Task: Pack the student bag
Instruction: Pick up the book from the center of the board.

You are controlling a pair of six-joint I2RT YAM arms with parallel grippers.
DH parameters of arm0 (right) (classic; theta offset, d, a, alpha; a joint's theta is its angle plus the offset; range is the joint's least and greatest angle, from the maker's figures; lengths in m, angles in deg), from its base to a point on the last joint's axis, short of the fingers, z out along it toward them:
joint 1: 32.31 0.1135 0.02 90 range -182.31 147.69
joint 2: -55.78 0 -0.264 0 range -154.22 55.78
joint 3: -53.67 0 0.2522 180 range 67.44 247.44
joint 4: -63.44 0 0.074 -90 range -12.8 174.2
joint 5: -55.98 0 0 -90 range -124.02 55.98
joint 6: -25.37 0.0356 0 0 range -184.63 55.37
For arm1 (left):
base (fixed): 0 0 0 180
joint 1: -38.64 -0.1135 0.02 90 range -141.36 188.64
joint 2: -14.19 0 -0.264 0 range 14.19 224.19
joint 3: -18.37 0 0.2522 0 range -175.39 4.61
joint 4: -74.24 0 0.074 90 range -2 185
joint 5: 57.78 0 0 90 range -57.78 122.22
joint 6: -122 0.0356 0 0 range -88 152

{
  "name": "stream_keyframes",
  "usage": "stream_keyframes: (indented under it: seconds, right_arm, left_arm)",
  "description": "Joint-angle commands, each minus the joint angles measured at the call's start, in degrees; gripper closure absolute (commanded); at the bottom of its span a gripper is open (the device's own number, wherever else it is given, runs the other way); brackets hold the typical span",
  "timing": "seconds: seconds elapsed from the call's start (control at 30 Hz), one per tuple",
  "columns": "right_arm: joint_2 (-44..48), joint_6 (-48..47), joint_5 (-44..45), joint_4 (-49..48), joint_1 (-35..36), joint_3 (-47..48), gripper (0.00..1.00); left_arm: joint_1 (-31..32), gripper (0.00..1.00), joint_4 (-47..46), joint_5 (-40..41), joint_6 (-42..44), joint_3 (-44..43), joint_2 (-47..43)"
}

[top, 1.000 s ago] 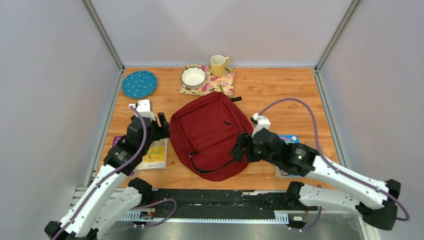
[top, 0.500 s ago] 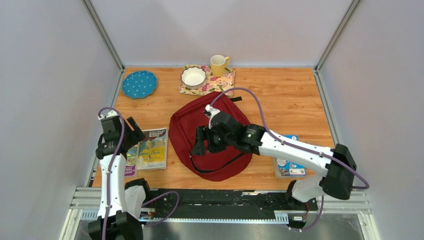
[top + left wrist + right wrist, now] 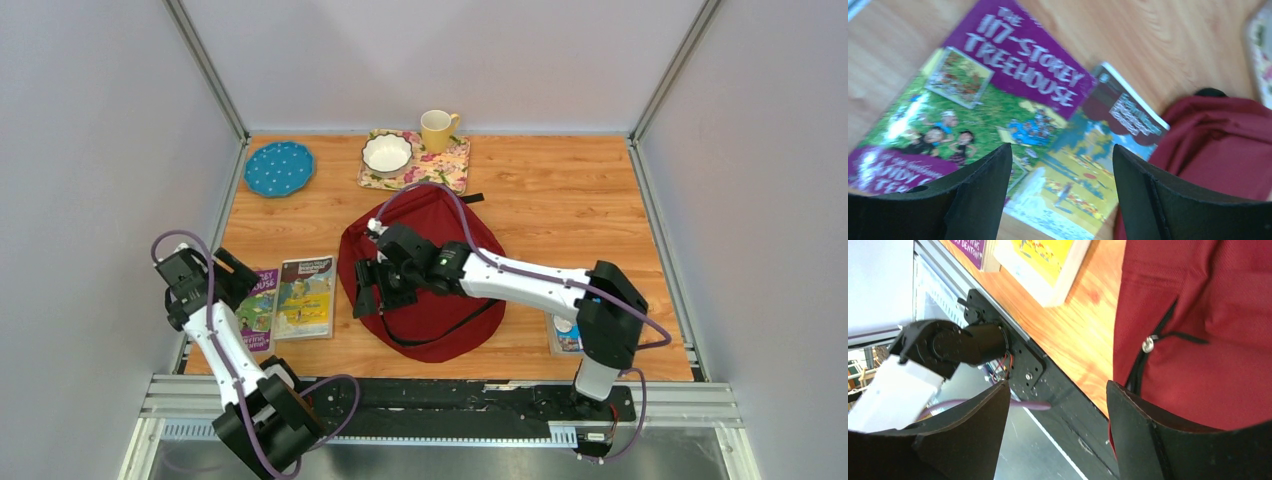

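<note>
Looking down on a wooden table (image 3: 560,200). Seeing the student bag (image 3: 425,212) lying flat in the middle of it, big and dark red, with black zippers and a black strap curling along its near side.

Reaching over the bag with the right arm, all the way to the bag's left edge. Holding the right gripper (image 3: 370,298) there, with its two black fingers spread wide and gripping nothing. In the right wrist view, finding the right gripper (image 3: 1058,390) hanging over the red cloth (image 3: 1208,340) and the near table edge, with a small silver zipper pull (image 3: 1148,344) showing just above the right finger. Not being able to tell about touching the cloth.

Keeping the left gripper (image 3: 237,278) low at the left side of the table, well apart from the bag. In the left wrist view, seeing the left gripper (image 3: 1062,150) with fingers wide apart and holding nothing, hanging over two books lying side by side. Reading "Treehouse" on the purple book (image 3: 1013,95), with the yellow book (image 3: 1083,175) touching it, just beside the bag.

Spotting a third book (image 3: 565,335) on the right, partly hiding under the right arm.

Finding at the far side a blue plate (image 3: 279,168), and a flowery mat (image 3: 445,165) carrying a white bowl (image 3: 387,153) and a yellow mug (image 3: 436,130).
</note>
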Motion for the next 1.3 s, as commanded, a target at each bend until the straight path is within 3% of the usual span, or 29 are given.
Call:
stream_keyframes:
  seconds: [0.0,0.3,0.63,0.9,1.03,1.13,1.17,1.27]
  right_arm:
    - [-8.3,1.3,-1.4,-1.7,0.3,8.9,0.27]
    - [-23.0,8.6,-4.5,-4.5,0.2,20.0,0.28]
    - [-32.3,13.9,-4.0,-8.5,-0.3,24.9,0.27]
    - [-35.1,17.6,-0.3,-10.8,-0.4,25.3,0.32]
    - [-36.7,19.4,-0.5,-11.5,-0.4,25.7,0.45]
    - [-37.1,20.3,-0.7,-12.0,-0.5,25.5,0.69]
    - [-37.0,20.4,-0.7,-12.0,-0.6,25.2,0.83]
    - [-35.3,19.9,0.6,-12.2,-1.0,23.4,1.0]
  left_arm:
    - [-0.4,0.19,-6.4,-16.4,-1.0,3.3,-6.3]
    - [-0.3,0.22,-2.4,-23.3,1.0,5.1,-4.5]
    - [0.4,0.23,-2.9,-22.3,1.1,6.1,-5.0]
    - [0.8,0.25,-3.6,-21.1,2.0,9.5,-3.7]
    - [1.0,0.25,-3.6,-20.1,2.6,10.9,-3.4]
    - [1.6,0.26,-4.0,-20.2,2.5,11.3,-3.3]
    - [1.6,0.26,-3.9,-20.2,2.5,11.3,-3.4]
    - [1.7,0.27,-3.4,-19.8,2.7,10.4,-3.9]
